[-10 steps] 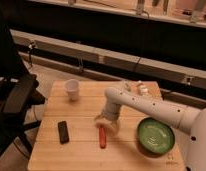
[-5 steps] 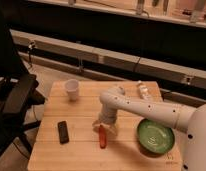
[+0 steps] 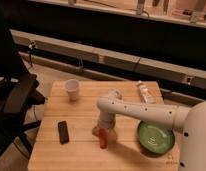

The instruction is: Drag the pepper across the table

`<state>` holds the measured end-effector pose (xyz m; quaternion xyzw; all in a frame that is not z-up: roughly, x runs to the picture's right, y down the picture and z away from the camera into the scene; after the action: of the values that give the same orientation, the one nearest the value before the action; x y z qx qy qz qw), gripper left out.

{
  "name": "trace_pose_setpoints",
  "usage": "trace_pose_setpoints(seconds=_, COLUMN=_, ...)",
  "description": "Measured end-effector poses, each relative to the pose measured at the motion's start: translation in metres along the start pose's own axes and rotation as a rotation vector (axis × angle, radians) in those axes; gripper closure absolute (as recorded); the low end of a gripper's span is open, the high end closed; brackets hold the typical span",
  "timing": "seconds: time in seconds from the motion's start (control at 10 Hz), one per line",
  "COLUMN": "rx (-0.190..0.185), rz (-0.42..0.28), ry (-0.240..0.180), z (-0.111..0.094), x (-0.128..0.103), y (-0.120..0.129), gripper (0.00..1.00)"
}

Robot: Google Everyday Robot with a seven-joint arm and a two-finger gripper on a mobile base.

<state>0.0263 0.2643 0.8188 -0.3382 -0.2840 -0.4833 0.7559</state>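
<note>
The pepper (image 3: 103,138) is a slim red-orange shape lying on the light wooden table (image 3: 81,110), near the front middle. My gripper (image 3: 104,129) is at the end of the white arm (image 3: 141,111) that reaches in from the right. It points down and sits right over the pepper's upper end, hiding that end. The black phone (image 3: 63,131) lies to the left of the pepper.
A white cup (image 3: 71,89) stands at the back left of the table. A green bowl (image 3: 155,137) sits at the front right. A small packet (image 3: 145,93) lies at the back right. A black office chair (image 3: 13,100) stands left of the table.
My gripper has shifted slightly left and toward the table's front, and the pepper under it has stayed in the same place.
</note>
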Motion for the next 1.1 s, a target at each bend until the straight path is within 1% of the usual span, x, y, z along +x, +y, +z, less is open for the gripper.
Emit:
trace_pose_setpoints(seconds=0.1, rx=0.0, rz=0.001, ry=-0.007, z=0.0013, x=-0.0016, y=0.0008, gripper=0.45)
trace_pose_setpoints(seconds=0.5, rx=0.005, rz=-0.001, ry=-0.008, z=-0.0037, x=-0.0037, y=-0.0021, gripper=0.84)
trace_pose_setpoints(seconds=0.6, rx=0.0, rz=0.002, ry=-0.008, z=-0.0057, x=-0.0032, y=0.0004, gripper=0.98)
trace_pose_setpoints(seconds=0.7, rx=0.0, rz=0.002, ry=-0.008, z=-0.0056, x=-0.0033, y=0.0004, gripper=1.0)
trace_pose_setpoints(seconds=1.1, rx=-0.003, rz=0.002, ry=-0.01, z=-0.0052, x=-0.002, y=0.0022, gripper=1.0)
